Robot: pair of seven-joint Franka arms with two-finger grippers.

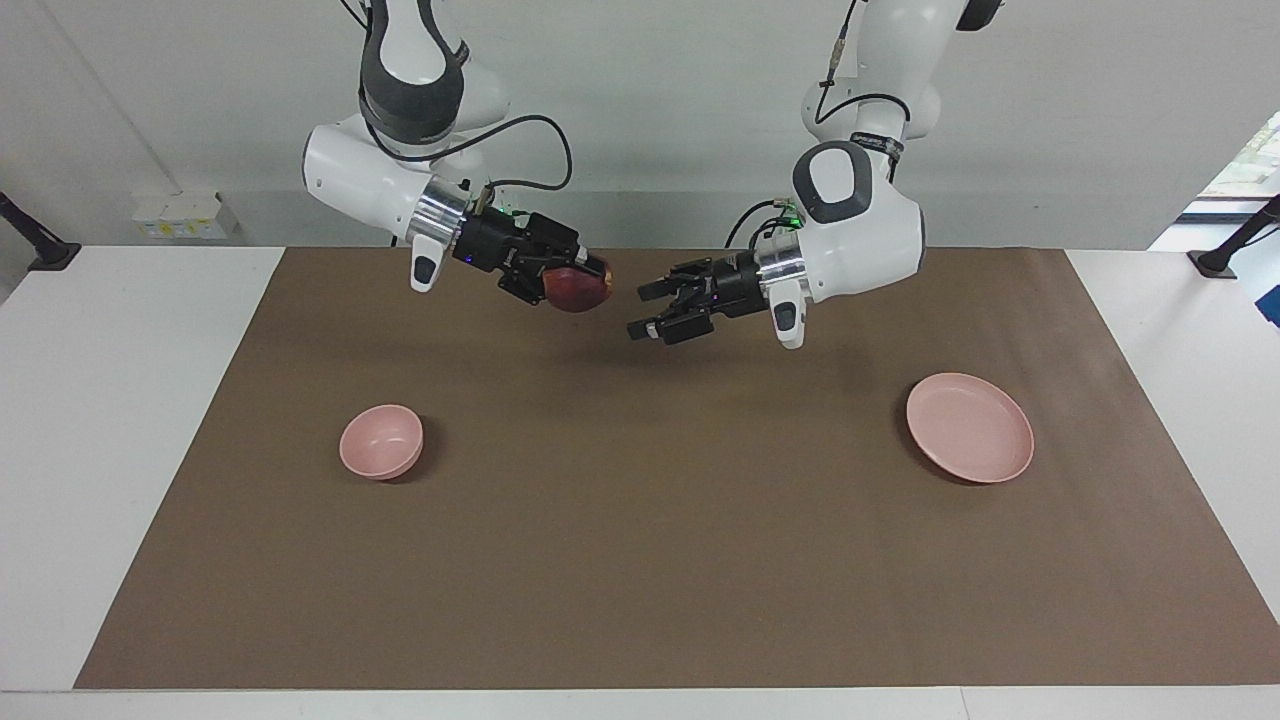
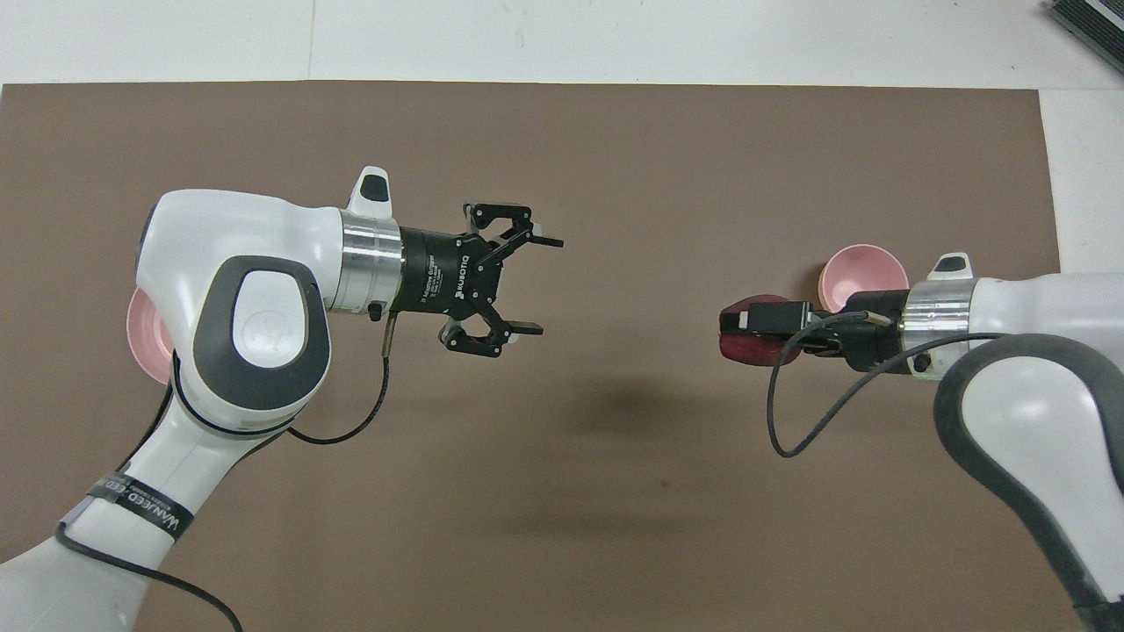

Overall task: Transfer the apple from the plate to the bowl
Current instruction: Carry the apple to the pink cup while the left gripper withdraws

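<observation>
Since the brown mat [image 1: 640, 560] covers most of the table, both pink dishes sit on it well apart: plate [image 1: 969, 427] toward the left arm's end, wide, flat and bare; bowl [image 1: 381, 441] toward the right arm's end, small, deep, also bare, only just wider than the fruit.

Apple [image 1: 579, 290] is up in the air over the mat's middle strip, clamped in the right gripper [image 1: 590, 281], whose fingers pinch it across the sides. Left gripper [image 1: 648, 309] hangs beside it w/ jaws spread wide and nothing in them; a clear gap separates it from the fruit.

Handling, my guess: firm, fairly light, smooth waxy skin, so prob. slippery and apt to roll or bruise if dropped. Best hold is across the widest girth, as now; lower it right into the bowl before letting go.

Looks: small, round, dark red, w/ a yellowish patch.
</observation>
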